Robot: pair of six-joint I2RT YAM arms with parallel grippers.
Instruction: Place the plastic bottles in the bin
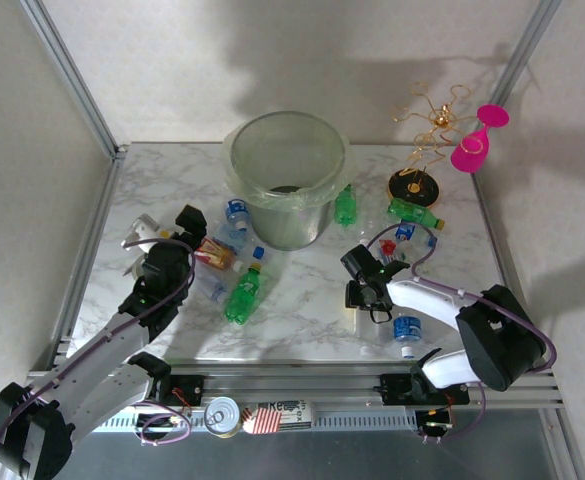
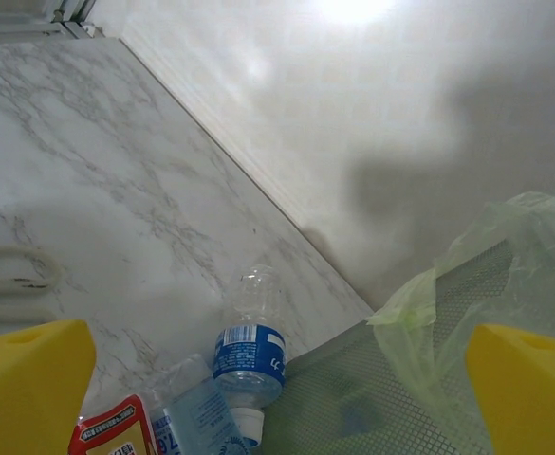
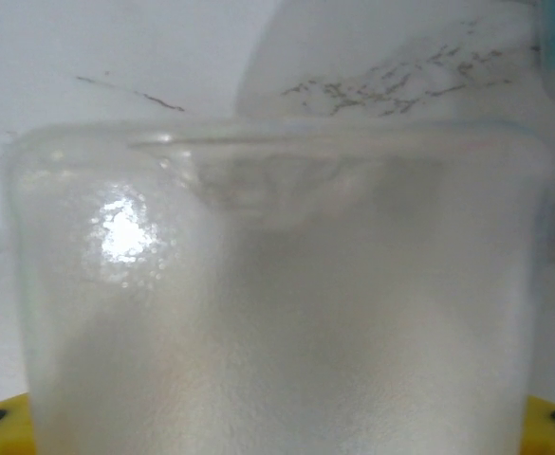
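My right claw (image 1: 367, 303) straddles a clear bottle (image 3: 277, 284) at five o'clock; if it really grips, I cannot tell. I should squeeze gently, then lift high enough to pass the bin (image 1: 282, 215).

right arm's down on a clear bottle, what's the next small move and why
Probably close the right gripper firmly on the clear bottle before lifting. The bottle sits between its yellow pads, but a firm grip can't be confirmed, and the bin stands farther back to the left.
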